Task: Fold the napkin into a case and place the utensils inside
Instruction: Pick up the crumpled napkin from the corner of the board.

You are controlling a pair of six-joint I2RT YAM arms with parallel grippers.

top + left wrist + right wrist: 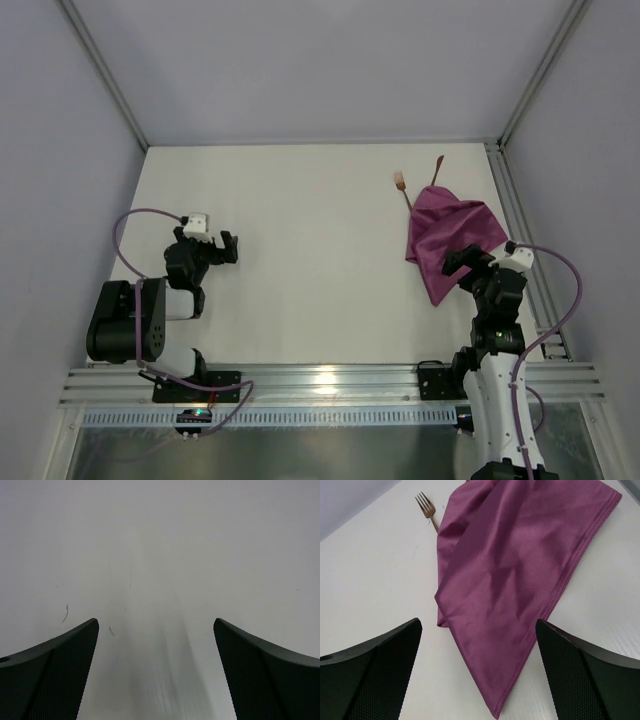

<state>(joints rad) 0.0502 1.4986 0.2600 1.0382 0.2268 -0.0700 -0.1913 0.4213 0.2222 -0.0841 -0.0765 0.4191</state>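
Note:
The magenta-purple napkin (pixel 450 238) lies loosely bunched, part folded over itself, at the right of the white table (pixel 300 230). In the right wrist view the napkin (pixel 510 580) ends in a point towards the camera. A copper fork (pixel 400 186) sticks out from under its far edge, tines showing (pixel 426 509). The spoon (pixel 437 166) pokes out beside it, mostly hidden under the cloth. My right gripper (pixel 466 262) hovers open over the napkin's near point (pixel 477 625), holding nothing. My left gripper (pixel 226 247) is open at the left over bare table (pixel 156 622).
A metal rail (pixel 522 235) runs along the table's right side, close to the napkin. Another rail (pixel 330 380) crosses the near edge by the arm bases. Pale enclosure walls stand on the left, the far side and the right.

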